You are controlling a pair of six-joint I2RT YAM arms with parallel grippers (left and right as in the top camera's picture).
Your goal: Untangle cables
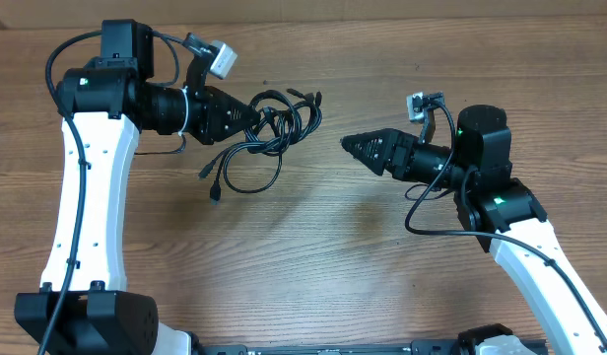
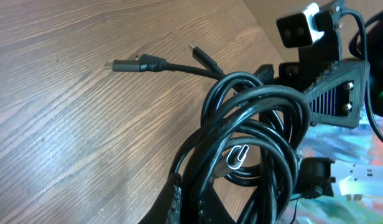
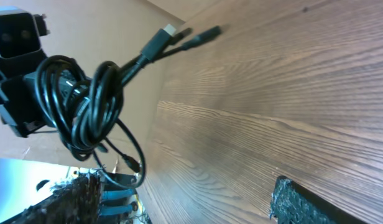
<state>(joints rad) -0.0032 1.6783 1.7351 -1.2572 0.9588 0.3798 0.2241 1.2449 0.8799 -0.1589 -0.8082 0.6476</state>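
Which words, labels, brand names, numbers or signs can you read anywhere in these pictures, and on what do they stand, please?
No readable text in any view.
The cables: plain black, no print visible.
White loop-shaped mark among the coils, left wrist view: a shape, not letters.
The left arm's white cover and the table: no lettering visible.

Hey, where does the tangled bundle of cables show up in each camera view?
Overhead: cable bundle upper centre-left, at the tip of the left gripper.
Left wrist: cable bundle lower right, filling much of the frame.
Right wrist: cable bundle upper left.
Shared landmark: two plug ends sticking out of it side by side.
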